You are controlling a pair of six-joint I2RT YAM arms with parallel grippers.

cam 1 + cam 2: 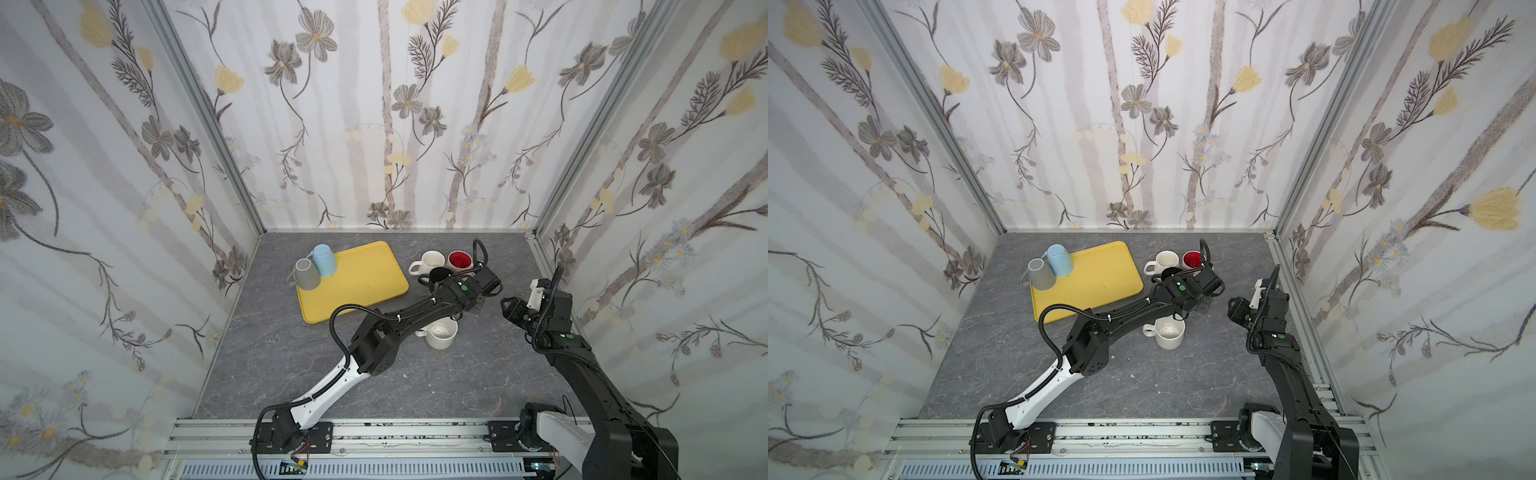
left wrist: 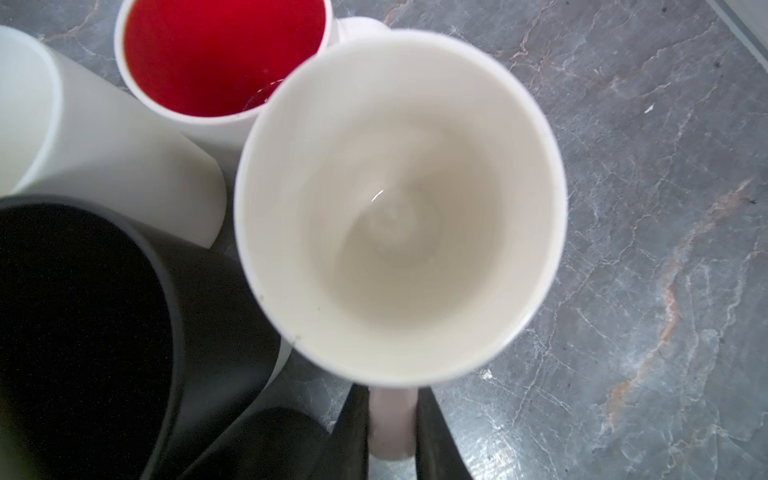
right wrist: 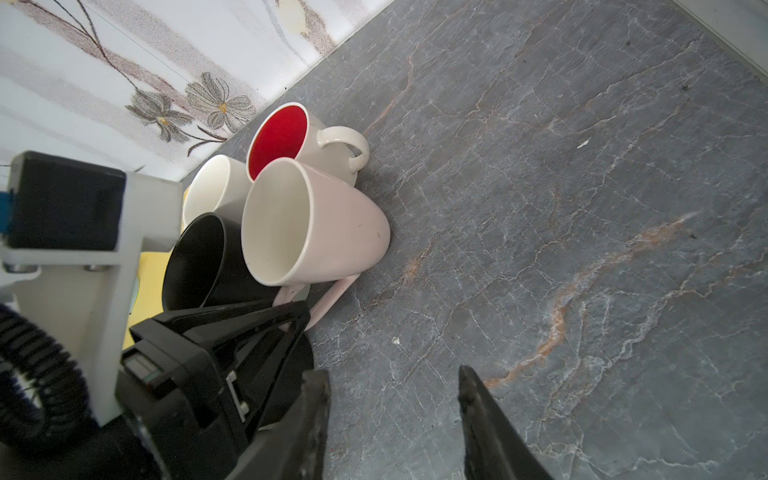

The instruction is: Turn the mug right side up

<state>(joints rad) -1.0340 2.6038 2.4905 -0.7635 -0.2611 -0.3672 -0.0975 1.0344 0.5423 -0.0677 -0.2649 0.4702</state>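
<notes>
In both top views we see the left gripper (image 1: 473,305) reaching across to a cluster of mugs at the back right of the table (image 1: 332,365). It points down just in front of the red-lined mug (image 1: 460,260), the white mug (image 1: 430,262) and the black mug (image 1: 439,274), and its wrist hides whatever it holds. The right gripper (image 1: 508,307) hangs near it, over bare table. A cream mug (image 1: 441,333) stands mouth up beside the left forearm. On the yellow tray (image 1: 357,282), a blue mug (image 1: 325,259) and a grey mug (image 1: 308,274) stand mouth down at the far left corner. From the left wrist we look straight down into the pale mug (image 2: 399,208), which stands mouth up on the table, right beside the red-lined, white and black ones. Two dark fingers (image 2: 353,428) press against either side of its handle, so the left gripper is clenched on that handle. From the right wrist we see the pale mug upright on its base, with the left gripper's tips pinching the handle low down. The right gripper's own fingers stand well apart with only table between them, released and empty.
</notes>
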